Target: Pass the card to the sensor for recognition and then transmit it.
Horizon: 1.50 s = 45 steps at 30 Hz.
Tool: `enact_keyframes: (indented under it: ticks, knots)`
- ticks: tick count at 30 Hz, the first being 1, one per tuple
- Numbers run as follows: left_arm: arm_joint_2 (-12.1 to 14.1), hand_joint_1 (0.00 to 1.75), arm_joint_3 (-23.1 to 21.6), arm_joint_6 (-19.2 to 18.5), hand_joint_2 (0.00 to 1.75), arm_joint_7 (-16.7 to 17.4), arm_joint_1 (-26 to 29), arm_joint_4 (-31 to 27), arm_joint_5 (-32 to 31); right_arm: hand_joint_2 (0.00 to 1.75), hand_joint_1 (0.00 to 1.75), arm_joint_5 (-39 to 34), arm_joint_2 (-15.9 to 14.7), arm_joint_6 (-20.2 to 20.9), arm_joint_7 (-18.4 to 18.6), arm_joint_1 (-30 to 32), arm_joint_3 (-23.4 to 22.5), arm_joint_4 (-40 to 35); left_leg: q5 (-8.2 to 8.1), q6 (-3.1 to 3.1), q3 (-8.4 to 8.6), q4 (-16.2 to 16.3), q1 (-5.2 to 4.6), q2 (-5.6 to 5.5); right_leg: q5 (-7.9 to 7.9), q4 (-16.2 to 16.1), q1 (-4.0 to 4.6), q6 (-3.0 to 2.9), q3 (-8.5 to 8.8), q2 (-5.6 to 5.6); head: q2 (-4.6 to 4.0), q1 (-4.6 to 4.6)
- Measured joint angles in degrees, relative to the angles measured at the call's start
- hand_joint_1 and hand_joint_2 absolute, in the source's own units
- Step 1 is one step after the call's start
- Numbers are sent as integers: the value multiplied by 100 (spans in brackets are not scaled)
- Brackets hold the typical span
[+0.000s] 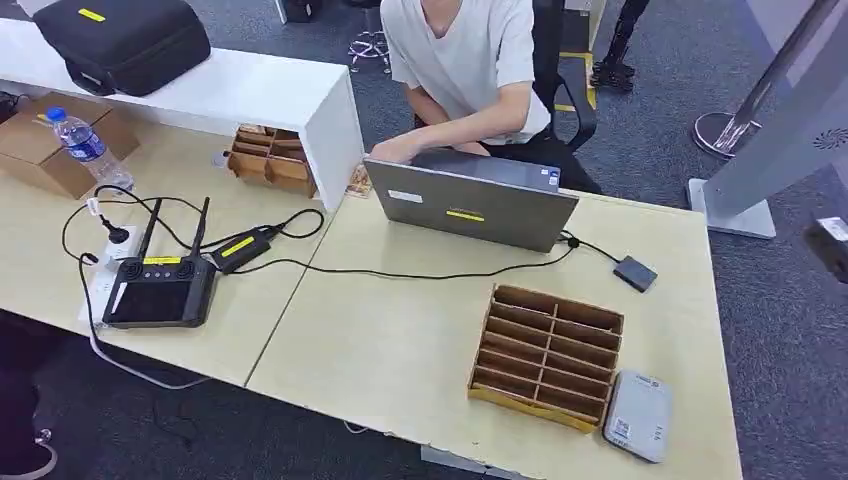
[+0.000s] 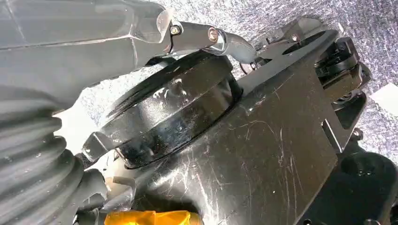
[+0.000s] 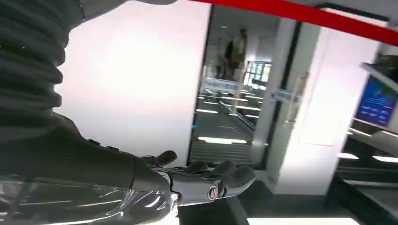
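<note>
A wooden slotted card rack (image 1: 547, 354) stands on the pale table (image 1: 380, 350) at the front right. Beside it at the table corner lies a flat grey device (image 1: 638, 414) with a sticker. A small dark box (image 1: 635, 272) lies farther back, cabled to the grey laptop (image 1: 470, 203). In the left wrist view my left hand (image 2: 141, 42) hangs low with its thumb stretched out and nothing in it. In the right wrist view my right hand (image 3: 197, 180) is raised toward a white wall, fingers stretched out and apart, holding nothing.
A person in a white shirt (image 1: 465, 60) sits behind the laptop with one hand on it. A black controller with antennas (image 1: 160, 285), a water bottle (image 1: 88, 148), a cardboard box (image 1: 40, 150) and cables occupy the table's left. A white shelf (image 1: 250, 95) carries a black bag (image 1: 125, 40).
</note>
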Motion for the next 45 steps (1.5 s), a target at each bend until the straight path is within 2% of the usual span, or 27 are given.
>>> enact_keyframes:
  ticks: [8,15,18,22,26,34,45]
  knots:
    - [0,0,0,0,175,44,1,0,129,175,0,127,-941,254,321,413,-511,282,-3,4,-5,-1,0,-2,0,0,1,0,0,-3,0,2]
    - [-2,0,0,-4,175,59,-2,0,203,175,0,260,-1400,566,656,1032,-889,419,-5,7,-2,-2,1,1,-2,0,2,3,2,-3,0,2]
    - [-4,0,0,-7,175,72,-5,0,229,175,0,262,-1457,714,828,1433,-1081,485,-7,10,-1,-3,2,2,-2,0,3,3,1,1,0,4]
    - [-13,0,0,-9,175,127,-18,0,245,175,0,289,-1447,988,977,2015,-1326,607,-8,11,-5,-4,2,0,-5,0,2,6,2,-5,0,0]
    - [-15,0,0,-9,175,168,-32,0,247,175,0,295,-1304,1027,1056,2515,-1528,712,-9,13,-5,-6,2,1,-5,0,3,6,2,0,0,0]
    - [-28,0,0,-7,175,225,-48,0,284,175,0,341,-719,1110,1176,3265,-1801,920,-9,13,-3,-7,2,2,-6,0,2,5,1,-2,0,0]
    - [-39,0,0,9,175,378,-86,0,317,175,0,374,-126,1163,1115,3729,-2107,1073,-9,13,-1,-8,2,8,-6,0,2,5,1,5,0,2]
